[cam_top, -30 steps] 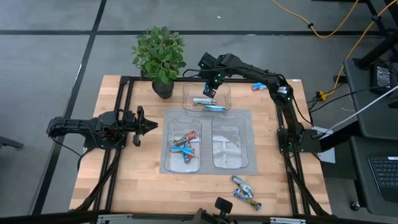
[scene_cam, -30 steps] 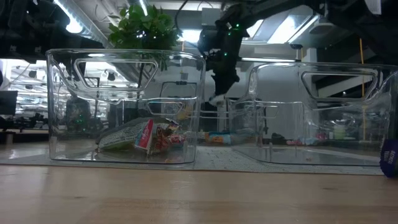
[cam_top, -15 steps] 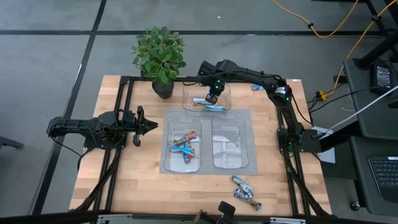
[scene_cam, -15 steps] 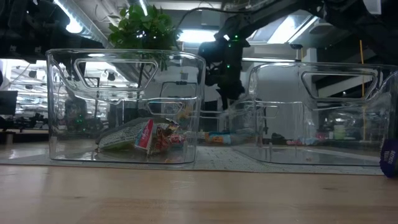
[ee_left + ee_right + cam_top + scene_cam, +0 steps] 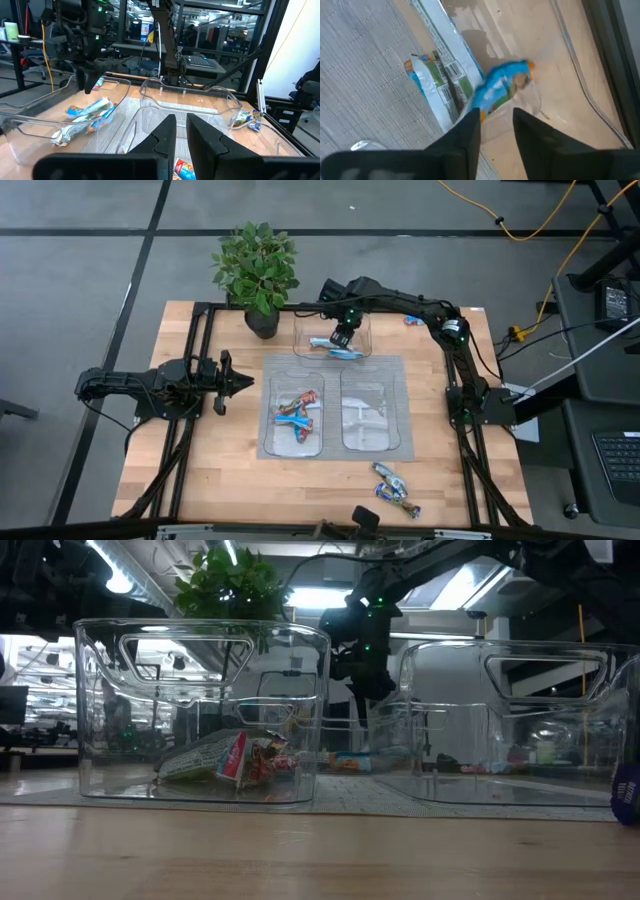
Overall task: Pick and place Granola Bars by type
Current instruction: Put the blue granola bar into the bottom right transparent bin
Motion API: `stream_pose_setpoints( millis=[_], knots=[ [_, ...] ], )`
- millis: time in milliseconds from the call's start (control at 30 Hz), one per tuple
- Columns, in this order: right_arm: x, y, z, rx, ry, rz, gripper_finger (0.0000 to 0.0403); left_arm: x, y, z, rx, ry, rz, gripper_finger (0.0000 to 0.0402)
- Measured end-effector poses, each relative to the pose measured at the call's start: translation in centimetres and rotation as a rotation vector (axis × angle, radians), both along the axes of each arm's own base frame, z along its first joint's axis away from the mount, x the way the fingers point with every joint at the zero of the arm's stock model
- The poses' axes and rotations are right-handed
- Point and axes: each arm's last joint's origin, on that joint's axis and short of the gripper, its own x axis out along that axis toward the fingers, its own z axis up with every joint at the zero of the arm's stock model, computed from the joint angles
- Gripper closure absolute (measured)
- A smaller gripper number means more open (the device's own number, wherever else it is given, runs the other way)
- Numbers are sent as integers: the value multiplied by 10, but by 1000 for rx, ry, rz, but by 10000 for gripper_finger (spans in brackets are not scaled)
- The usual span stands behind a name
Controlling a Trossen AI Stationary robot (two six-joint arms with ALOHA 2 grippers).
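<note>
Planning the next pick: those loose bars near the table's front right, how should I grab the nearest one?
Judging by the high view, take the front loose bar across its narrow middle, coming straight down with the right gripper, fingers straddling its short width. It lies flat on the table, touching its neighbour, so a side approach would push both.

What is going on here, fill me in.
The robot is sorting granola bars into clear trays. The right gripper hangs low inside the far tray, jaws parted, just above the bars lying there. The left gripper waits shut at the table's left side. The near left tray holds several bars, the near right tray looks bare of bars, and a few loose bars lie on the table's near edge, unsorted.
</note>
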Motion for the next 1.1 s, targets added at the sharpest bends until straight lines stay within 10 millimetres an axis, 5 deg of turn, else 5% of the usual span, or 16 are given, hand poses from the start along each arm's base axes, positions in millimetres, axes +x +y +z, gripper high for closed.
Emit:
stream_pose_setpoints(
  millis=[267, 800, 1100],
  knots=[
    [-2, 17, 12, 19, 21, -20, 238, 0, 0, 0, 0, 0, 0, 359],
    [-42, 107, 143, -291, -241, -7, 242, 0, 0, 0, 0, 0, 0, 359],
    [-82, 161, 183, -320, -308, 18, 242, 0, 0, 0, 0, 0, 0, 363]
  ],
)
